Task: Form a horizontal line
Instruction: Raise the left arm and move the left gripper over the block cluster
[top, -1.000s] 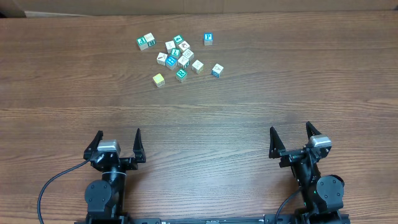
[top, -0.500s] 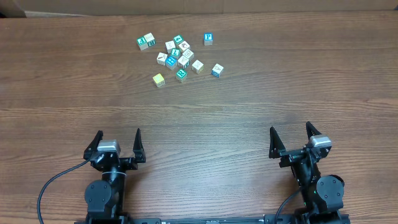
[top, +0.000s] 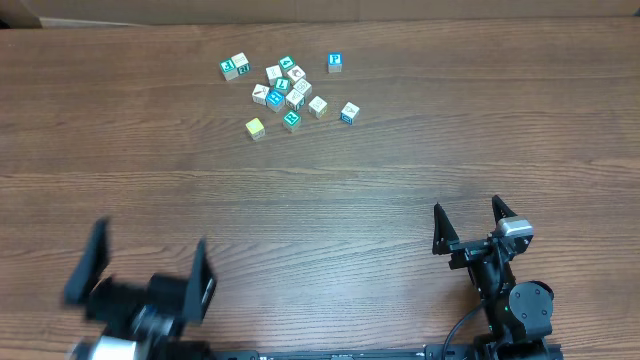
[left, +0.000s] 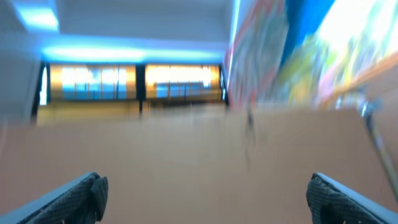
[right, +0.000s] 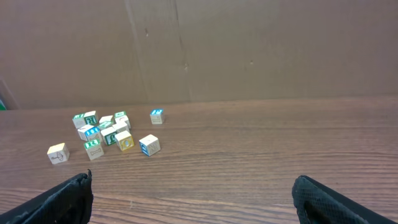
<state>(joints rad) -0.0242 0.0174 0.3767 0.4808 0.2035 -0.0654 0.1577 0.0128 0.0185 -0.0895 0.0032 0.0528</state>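
The wooden table (top: 400, 160) fills the frame; the left gripper (top: 150, 237), blurred at lower left, gapes wide and empty; the right gripper (top: 466, 206), lower right, is equally wide, holding nothing; the toy cubes (top: 285, 90) lie loosely clustered at upper centre, not in a line; a pale yellow cube (top: 255, 128) sits at the cluster's lower left.

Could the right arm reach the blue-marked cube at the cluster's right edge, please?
Probably yes: only bare table lies between the open right gripper and that cube, which sits apart from the other cubes.
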